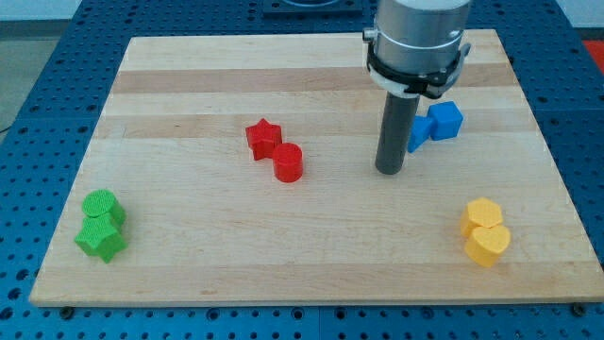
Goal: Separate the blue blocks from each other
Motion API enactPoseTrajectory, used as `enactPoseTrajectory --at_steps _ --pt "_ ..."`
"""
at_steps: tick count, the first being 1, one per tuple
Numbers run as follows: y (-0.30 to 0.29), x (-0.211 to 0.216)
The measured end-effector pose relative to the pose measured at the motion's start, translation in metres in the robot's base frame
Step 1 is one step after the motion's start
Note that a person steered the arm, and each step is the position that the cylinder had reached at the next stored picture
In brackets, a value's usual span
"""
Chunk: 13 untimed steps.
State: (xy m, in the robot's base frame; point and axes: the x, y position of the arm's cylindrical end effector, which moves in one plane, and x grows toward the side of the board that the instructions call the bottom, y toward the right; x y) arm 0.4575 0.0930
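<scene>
Two blue blocks sit together at the view's upper right: a blue cube (446, 120) and a second blue block (418, 132) touching its left side, partly hidden behind the rod so its shape is unclear. My tip (389, 171) rests on the board just left of and slightly below that second blue block, very close to it.
A red star (264, 139) and a red cylinder (289, 162) touch near the middle. A green cylinder (100, 206) and a green star (102, 238) sit at the lower left. Two yellow blocks (483, 214) (488, 244) sit at the lower right. The wooden board (189, 85) lies on a blue table.
</scene>
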Motion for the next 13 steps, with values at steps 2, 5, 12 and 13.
enactPoseTrajectory --at_steps 2,5,12,13 --pt "0.025 -0.01" --pt "0.063 0.008" --pt "0.08 -0.08" --pt "0.038 -0.135"
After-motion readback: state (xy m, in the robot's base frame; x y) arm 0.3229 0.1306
